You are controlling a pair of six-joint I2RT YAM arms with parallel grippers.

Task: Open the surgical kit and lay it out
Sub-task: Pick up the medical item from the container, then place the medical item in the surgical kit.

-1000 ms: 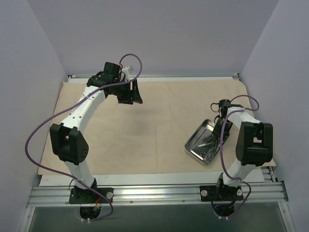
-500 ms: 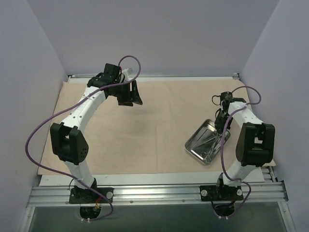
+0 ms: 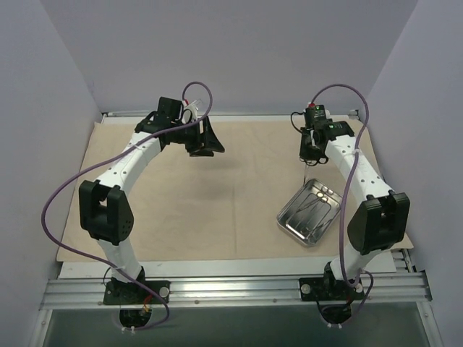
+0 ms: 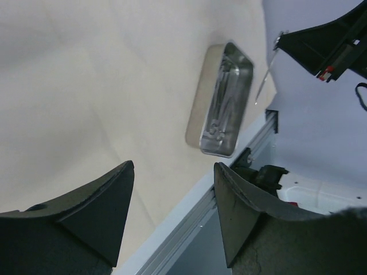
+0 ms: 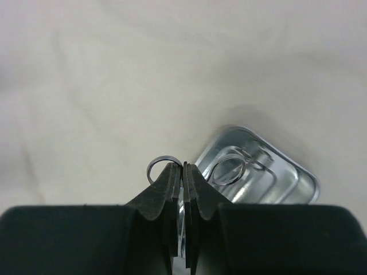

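Note:
The beige cloth wrap (image 3: 217, 195) lies spread flat over the table. The steel tray (image 3: 311, 212) sits on it at the right front, with thin instruments inside; it also shows in the left wrist view (image 4: 221, 98) and the right wrist view (image 5: 269, 172). My right gripper (image 3: 309, 148) is raised above the cloth behind the tray, shut on a scissor-like instrument (image 5: 163, 167) whose two finger rings stick out past the fingertips; its thin tip hangs down (image 4: 262, 83). My left gripper (image 3: 210, 141) is open and empty, held high over the back left of the cloth.
The aluminium rail (image 3: 231, 289) with both arm bases runs along the near edge. Grey walls (image 3: 217, 50) close in the back and sides. White tabletop (image 3: 217, 267) shows in front of the cloth.
My right gripper has lifted from the tray with the instrument and moved back and up and slightly left. The left gripper has shifted slightly right.

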